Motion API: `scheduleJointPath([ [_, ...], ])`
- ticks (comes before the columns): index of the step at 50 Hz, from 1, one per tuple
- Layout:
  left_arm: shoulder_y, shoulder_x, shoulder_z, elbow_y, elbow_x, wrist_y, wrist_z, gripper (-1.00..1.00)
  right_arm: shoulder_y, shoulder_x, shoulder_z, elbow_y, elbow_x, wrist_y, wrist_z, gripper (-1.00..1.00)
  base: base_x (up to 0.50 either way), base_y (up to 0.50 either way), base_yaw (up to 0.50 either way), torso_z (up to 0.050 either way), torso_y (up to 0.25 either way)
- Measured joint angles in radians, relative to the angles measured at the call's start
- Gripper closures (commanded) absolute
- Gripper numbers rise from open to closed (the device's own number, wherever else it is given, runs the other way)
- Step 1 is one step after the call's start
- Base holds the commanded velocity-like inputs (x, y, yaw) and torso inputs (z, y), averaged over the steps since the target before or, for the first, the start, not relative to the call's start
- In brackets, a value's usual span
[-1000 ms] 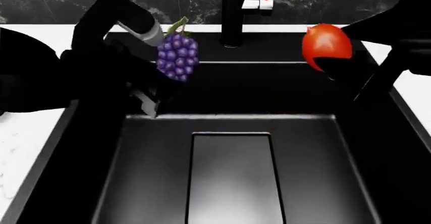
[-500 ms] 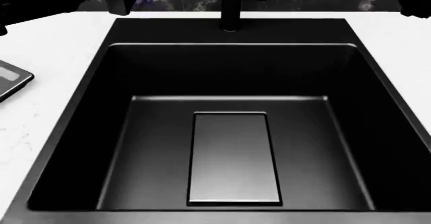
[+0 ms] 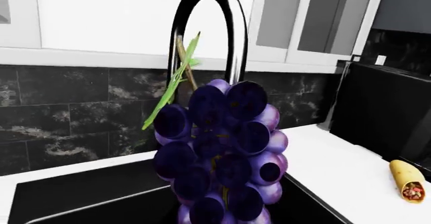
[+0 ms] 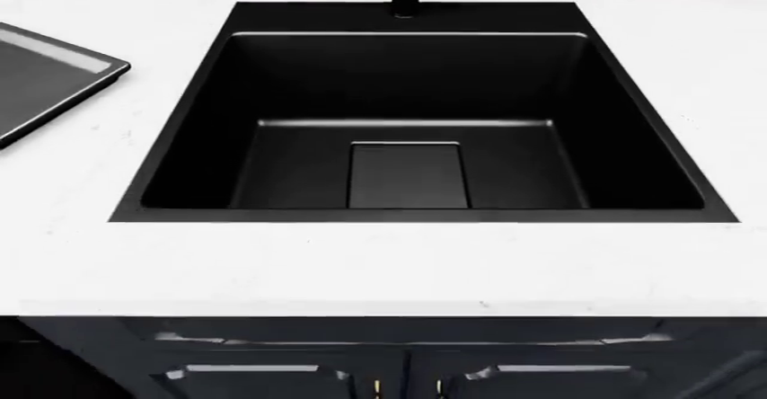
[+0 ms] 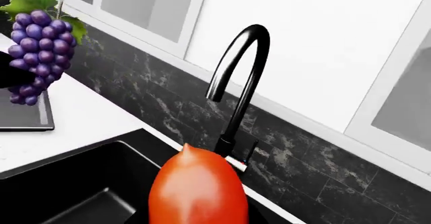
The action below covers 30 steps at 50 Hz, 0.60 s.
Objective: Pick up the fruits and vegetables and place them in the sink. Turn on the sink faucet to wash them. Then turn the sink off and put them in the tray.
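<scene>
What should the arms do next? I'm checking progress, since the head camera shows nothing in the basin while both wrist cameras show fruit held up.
Probably move both arms toward the tray and release. The grapes and tomato hang high beside the faucet, and the basin holds nothing, so the washing looks already done.

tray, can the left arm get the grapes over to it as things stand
Probably yes. The grapes hang close in front of the left wrist camera, apparently held, above the sink. The tray sits on the counter on the sink's left side, and nothing shows on the counter between them.
</scene>
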Motion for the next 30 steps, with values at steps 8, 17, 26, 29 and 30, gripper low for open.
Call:
scheduleJointPath([
  [8, -0.004, 0.005, -0.007, -0.003, 0.005, 0.015, -0.006, 1.00, -0.014, -0.006, 0.011, -0.015, 0.007, -0.023, 0.013, 1.00, -0.50, 0.00, 0.00, -0.023, 0.250],
  [17, -0.010, 0.016, -0.012, 0.000, 0.001, 0.026, 0.000, 1.00, -0.041, -0.008, 0.028, -0.024, 0.012, -0.066, 0.031, 1.00, -0.05, 0.34, 0.00, -0.007, 0.083],
  [26, 0.002, 0.022, -0.001, 0.013, 0.034, 0.029, 0.015, 1.00, -0.086, -0.024, 0.033, -0.029, 0.007, -0.112, 0.049, 1.00, 0.32, 0.50, 0.00, 0.000, 0.000],
  [29, 0.005, 0.024, 0.003, 0.020, 0.045, 0.030, 0.021, 1.00, -0.098, -0.029, 0.033, -0.030, 0.003, -0.124, 0.052, 1.00, 0.33, 0.50, 0.00, 0.000, 0.000],
  [30, 0.006, 0.024, 0.004, 0.022, 0.049, 0.031, 0.022, 1.00, -0.101, -0.030, 0.033, -0.030, 0.002, -0.128, 0.053, 1.00, 0.32, 0.50, 0.00, 0.000, 0.000],
])
